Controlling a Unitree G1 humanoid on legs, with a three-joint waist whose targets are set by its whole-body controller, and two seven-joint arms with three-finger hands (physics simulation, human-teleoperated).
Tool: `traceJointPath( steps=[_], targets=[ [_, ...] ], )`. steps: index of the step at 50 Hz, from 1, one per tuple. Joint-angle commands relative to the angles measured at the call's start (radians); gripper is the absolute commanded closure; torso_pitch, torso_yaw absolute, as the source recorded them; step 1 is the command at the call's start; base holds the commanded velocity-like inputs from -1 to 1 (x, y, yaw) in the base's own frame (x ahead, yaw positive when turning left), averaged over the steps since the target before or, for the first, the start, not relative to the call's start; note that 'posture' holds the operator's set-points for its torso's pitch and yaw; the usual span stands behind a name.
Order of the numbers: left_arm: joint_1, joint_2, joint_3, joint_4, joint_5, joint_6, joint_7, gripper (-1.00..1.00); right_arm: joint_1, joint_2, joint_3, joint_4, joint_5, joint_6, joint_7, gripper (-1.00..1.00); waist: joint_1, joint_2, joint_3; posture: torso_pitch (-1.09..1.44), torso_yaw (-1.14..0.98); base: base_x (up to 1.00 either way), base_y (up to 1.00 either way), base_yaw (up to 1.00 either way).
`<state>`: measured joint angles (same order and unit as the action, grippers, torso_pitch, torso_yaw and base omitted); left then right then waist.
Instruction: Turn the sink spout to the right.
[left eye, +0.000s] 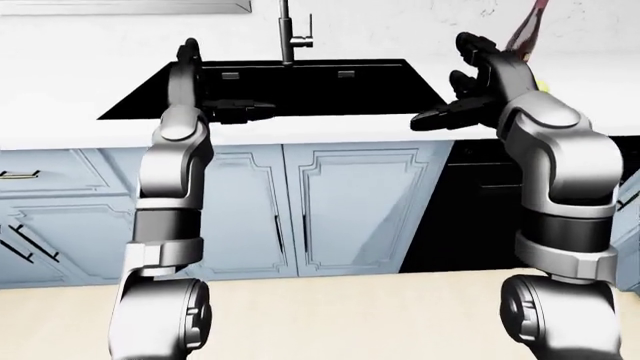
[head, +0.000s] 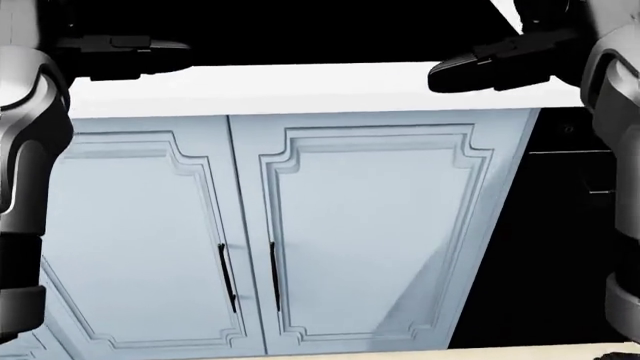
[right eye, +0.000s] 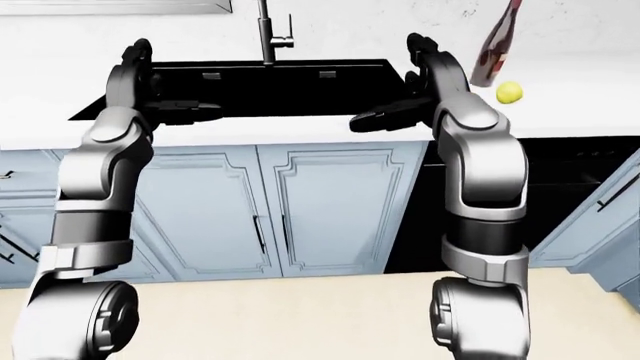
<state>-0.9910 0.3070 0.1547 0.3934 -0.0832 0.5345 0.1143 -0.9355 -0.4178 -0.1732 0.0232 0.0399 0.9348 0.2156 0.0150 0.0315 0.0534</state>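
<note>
Right hand (right eye: 385, 116): fingers loosely spread, holding nothing, raised at the black sink's (left eye: 380, 94) right rim. Left hand (left eye: 238, 109): open, empty, over the sink's left part. Sink spout (left eye: 287, 34): upright between and beyond both hands, untouched. Wine bottle (right eye: 497, 43), lime (right eye: 509, 92): right of right hand.

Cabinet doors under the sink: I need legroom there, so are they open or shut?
Shut. Both cabinet doors lie flush, edges meeting, handles side by side.

Both arms are glossy silver-grey shells with rounded joint housings and black bands between segments, each ending in a black five-fingered robot hand, the left robot hand (left eye: 238, 111) and the right robot hand (left eye: 462, 96).
</note>
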Motion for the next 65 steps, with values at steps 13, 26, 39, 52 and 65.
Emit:
traceJointPath(
  steps=[13,26,39,52,65],
  targets=[
    [-0.075,0.034,0.012,-0.027,-0.013,-0.027,0.006,-1.0,-0.046,-0.024,-0.015,-0.057,-0.018,-0.04,-0.004,-1.0,0.0,-0.099,-0.022,0.0,0.0,0.35,0.0,0.0],
    [-0.118,0.083,0.03,-0.012,-0.04,-0.003,0.015,-1.0,-0.072,-0.031,-0.022,-0.052,-0.013,-0.015,-0.001,-1.0,-0.008,0.005,-0.027,0.0,0.0,0.0,0.0,0.0],
    [-0.124,0.118,0.043,0.005,-0.061,-0.004,0.022,-1.0,-0.081,-0.029,-0.016,-0.048,-0.013,-0.017,0.002,-1.0,-0.011,-0.049,-0.056,0.0,0.0,0.05,0.0,0.0],
    [-0.133,0.152,0.058,0.044,-0.08,-0.019,0.026,-1.0,-0.082,-0.029,-0.009,-0.06,-0.021,-0.01,0.013,-1.0,-0.02,-0.017,-0.037,0.0,0.0,0.08,0.0,0.0],
    [-0.131,0.177,0.066,0.035,-0.1,-0.008,0.033,-1.0,-0.09,-0.031,-0.016,-0.066,-0.017,0.012,0.006,-1.0,-0.022,0.019,-0.034,0.0,0.0,0.22,0.0,0.0]
  ],
)
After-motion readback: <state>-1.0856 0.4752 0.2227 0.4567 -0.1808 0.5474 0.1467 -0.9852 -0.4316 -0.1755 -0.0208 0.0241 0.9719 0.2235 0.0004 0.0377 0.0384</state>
